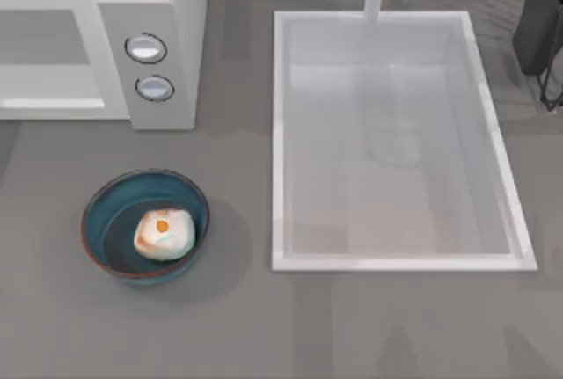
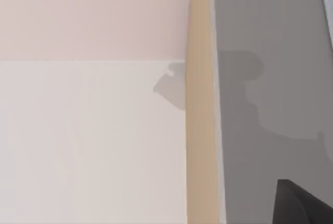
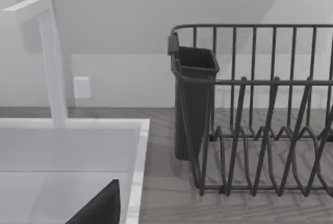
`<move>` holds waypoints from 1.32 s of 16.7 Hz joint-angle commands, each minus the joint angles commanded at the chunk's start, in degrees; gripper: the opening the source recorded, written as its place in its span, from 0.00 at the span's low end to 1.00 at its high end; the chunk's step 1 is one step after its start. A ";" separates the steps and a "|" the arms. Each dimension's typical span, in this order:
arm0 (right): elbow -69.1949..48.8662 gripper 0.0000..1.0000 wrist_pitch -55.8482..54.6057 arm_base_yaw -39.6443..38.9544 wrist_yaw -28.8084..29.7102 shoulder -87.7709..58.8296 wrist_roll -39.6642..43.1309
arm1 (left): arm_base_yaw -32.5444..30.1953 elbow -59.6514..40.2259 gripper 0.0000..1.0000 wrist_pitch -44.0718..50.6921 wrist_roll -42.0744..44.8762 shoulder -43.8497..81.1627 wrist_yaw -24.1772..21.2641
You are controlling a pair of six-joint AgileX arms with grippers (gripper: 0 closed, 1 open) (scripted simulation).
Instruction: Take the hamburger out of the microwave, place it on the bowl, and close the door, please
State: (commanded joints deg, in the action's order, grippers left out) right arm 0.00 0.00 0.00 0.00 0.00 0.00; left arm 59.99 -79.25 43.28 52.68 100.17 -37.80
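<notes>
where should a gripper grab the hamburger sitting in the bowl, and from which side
Take the hamburger across its rounded sides, coming straight down from above. It lies inside the blue bowl, whose raised wall rings it and would likely block a sideways approach, while its top with the orange spot is open to the overhead camera. It sits toward the bowl's right, so the finger on that side has less room.

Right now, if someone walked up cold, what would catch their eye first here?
Probably the blue-teal bowl near the table's front left, with the whitish hamburger sitting inside it, orange spot up. Next, the big white sink filling the middle and right, and the white microwave at the back left with its two round knobs. A dark wire dish rack stands beyond the sink's right side.
</notes>
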 joint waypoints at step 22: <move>0.00 1.00 0.00 0.00 0.00 0.00 0.00 | 0.21 14.25 0.00 -21.05 0.67 7.52 -0.93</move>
State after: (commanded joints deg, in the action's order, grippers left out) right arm 0.00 0.00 0.00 0.00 0.00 0.00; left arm 60.19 -64.99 22.23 53.34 107.70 -38.72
